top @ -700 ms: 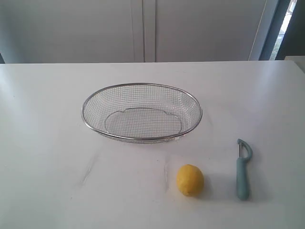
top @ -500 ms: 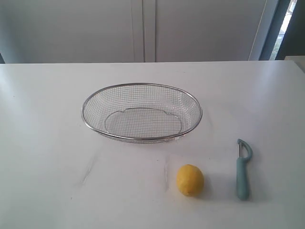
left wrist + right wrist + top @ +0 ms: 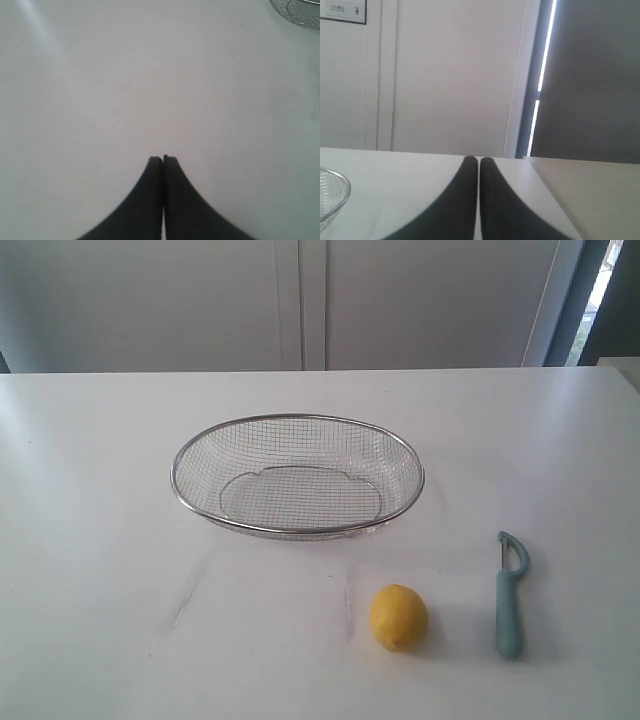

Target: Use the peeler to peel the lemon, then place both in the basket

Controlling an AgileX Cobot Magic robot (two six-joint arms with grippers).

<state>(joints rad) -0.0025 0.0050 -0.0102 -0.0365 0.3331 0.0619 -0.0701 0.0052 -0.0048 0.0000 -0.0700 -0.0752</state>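
Observation:
The yellow lemon (image 3: pixel 399 617) lies on the white table near the front, right of centre. To its right lies the peeler (image 3: pixel 509 593) with its teal handle toward the front and its metal blade head pointing away. The silver wire-mesh basket (image 3: pixel 297 423) stands behind them in the middle, with nothing in it. Neither arm shows in the exterior view. In the left wrist view my left gripper (image 3: pixel 163 159) is shut over bare table, the basket's rim (image 3: pixel 300 15) at the frame's corner. My right gripper (image 3: pixel 478 159) is shut too, holding nothing, with the basket's edge (image 3: pixel 335 192) off to one side.
The white table (image 3: pixel 100 540) runs wide around the objects. A pale wall with panel seams (image 3: pixel 300 300) stands behind its far edge. A dark doorway strip (image 3: pixel 590 300) is at the back right, and a second table surface (image 3: pixel 590 195) adjoins on the right.

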